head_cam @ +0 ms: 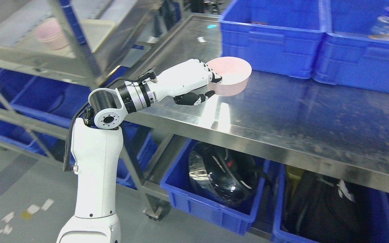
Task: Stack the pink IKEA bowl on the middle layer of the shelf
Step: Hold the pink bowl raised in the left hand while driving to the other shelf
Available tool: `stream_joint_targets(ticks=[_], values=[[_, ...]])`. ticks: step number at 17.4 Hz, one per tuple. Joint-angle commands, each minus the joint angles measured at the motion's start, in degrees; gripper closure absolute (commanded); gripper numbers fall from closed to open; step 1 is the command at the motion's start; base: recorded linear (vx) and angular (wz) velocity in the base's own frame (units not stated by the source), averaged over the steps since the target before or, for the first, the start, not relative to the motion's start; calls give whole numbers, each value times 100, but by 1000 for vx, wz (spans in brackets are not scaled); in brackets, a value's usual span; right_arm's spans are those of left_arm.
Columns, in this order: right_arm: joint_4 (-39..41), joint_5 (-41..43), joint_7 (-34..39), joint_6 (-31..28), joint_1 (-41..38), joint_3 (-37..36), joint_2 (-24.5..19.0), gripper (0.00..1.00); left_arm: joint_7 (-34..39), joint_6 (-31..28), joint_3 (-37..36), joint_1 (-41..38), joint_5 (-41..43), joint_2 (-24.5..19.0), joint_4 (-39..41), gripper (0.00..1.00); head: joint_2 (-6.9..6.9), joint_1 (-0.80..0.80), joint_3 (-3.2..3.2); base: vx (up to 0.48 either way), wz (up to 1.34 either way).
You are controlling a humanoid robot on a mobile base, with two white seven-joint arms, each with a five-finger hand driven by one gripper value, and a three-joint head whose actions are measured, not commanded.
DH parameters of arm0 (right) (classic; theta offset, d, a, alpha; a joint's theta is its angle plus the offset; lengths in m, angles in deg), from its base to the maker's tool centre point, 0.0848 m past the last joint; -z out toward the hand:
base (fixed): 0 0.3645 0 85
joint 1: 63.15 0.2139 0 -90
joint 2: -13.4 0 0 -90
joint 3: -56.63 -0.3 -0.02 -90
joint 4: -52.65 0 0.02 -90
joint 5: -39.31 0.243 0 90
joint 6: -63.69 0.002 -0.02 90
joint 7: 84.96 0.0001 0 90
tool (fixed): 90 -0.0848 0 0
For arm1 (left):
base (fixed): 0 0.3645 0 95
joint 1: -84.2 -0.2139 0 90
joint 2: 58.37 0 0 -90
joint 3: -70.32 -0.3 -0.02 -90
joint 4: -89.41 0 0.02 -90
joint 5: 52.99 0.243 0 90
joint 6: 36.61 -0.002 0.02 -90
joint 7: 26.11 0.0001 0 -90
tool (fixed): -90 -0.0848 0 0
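A pink bowl [232, 75] is held above the steel table [282, 111], near its left part. My left hand [213, 86] reaches it from the left. Its fingers [214, 76] curl over the bowl's near rim and the thumb [194, 99] presses against the outer wall low down, so the hand is shut on the bowl. On the shelf [79, 57] at the upper left, a stack of pink bowls [51, 33] stands on a pale tray [95, 32], blurred behind the shelf post. The right arm does not show.
Two big blue bins [272, 44] stand at the back of the table, one with a plastic bottle [385, 23] inside. More blue bins [211, 202] with dark items sit under the table. The shelf's slanted steel post [69, 37] stands between the hand and the stacked bowls.
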Motion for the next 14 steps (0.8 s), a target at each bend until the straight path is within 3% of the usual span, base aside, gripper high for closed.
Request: stream_joint_targets(ticks=[1, 14], values=[[100, 0, 20, 3, -26, 0, 100, 0, 104, 4, -202, -26, -145, -100, 225, 99, 0, 0, 0, -38, 1155], [100, 0, 20, 3, -26, 0, 100, 0, 289, 4, -361, -17, -356, -100, 225, 98, 3, 0, 0, 52, 1394]])
